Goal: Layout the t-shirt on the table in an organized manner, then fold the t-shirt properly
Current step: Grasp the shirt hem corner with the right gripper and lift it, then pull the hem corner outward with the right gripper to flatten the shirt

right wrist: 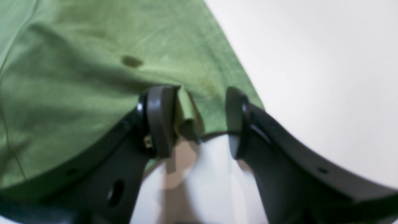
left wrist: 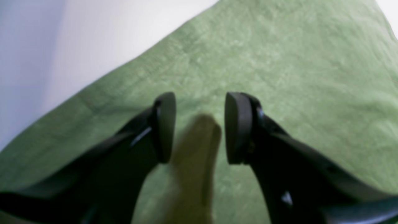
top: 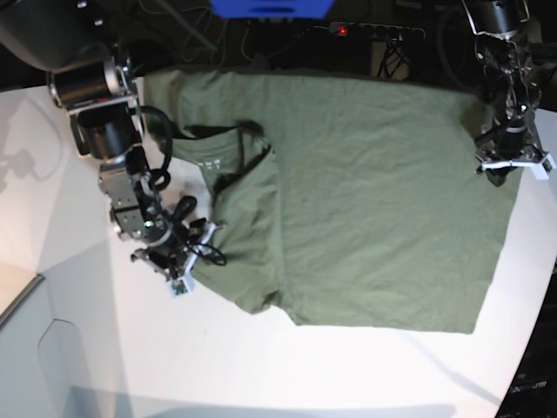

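The olive-green t-shirt (top: 365,192) lies spread on the white table (top: 87,331), collar (top: 213,150) to the left, with its left part doubled over onto the body. My right gripper (top: 193,248) sits at that folded part's outer edge. In the right wrist view it (right wrist: 200,121) is open; a small fold of the t-shirt (right wrist: 77,62) rests against one finger (right wrist: 160,121), with bare table (right wrist: 311,62) between the jaws. My left gripper (top: 509,170) is at the shirt's right edge. It (left wrist: 200,127) is open over the t-shirt (left wrist: 248,56), a blurred shadow lying on the cloth between the fingers.
A power strip (top: 374,30) with a red light, cables and a blue object (top: 270,7) lie behind the table's far edge. The table's edge (top: 22,296) steps down at the lower left. A dark spot (right wrist: 132,61) marks the cloth near my right gripper.
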You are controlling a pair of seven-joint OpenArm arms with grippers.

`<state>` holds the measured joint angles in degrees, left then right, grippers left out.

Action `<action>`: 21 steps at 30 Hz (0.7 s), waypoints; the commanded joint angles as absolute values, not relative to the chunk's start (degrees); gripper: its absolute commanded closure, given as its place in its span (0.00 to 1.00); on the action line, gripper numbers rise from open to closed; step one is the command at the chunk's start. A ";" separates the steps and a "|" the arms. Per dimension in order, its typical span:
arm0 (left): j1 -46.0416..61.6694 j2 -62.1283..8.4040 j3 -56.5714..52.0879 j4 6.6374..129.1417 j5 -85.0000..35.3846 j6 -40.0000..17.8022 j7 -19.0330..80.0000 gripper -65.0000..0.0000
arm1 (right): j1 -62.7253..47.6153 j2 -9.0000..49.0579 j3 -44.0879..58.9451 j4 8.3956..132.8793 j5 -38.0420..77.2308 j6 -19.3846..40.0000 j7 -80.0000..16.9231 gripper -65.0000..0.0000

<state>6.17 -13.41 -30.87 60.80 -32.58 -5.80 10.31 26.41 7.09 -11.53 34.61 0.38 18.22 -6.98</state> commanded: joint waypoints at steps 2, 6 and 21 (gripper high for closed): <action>5.67 -14.29 -30.29 61.67 -32.84 -6.11 9.01 0.61 | 30.81 8.40 -11.38 30.29 0.31 18.33 -5.14 0.57; 6.02 -14.37 -28.26 61.67 -32.84 -6.11 8.84 0.61 | 37.58 9.19 -11.47 20.62 0.13 18.24 0.04 0.57; 5.76 -14.37 -27.38 61.67 -32.84 -6.11 8.84 0.61 | 43.47 11.30 -11.38 21.93 0.31 7.87 6.99 0.57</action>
<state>6.35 -13.47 -27.22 60.80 -32.60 -5.80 10.07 42.22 11.25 -11.46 21.26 -0.10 8.45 6.07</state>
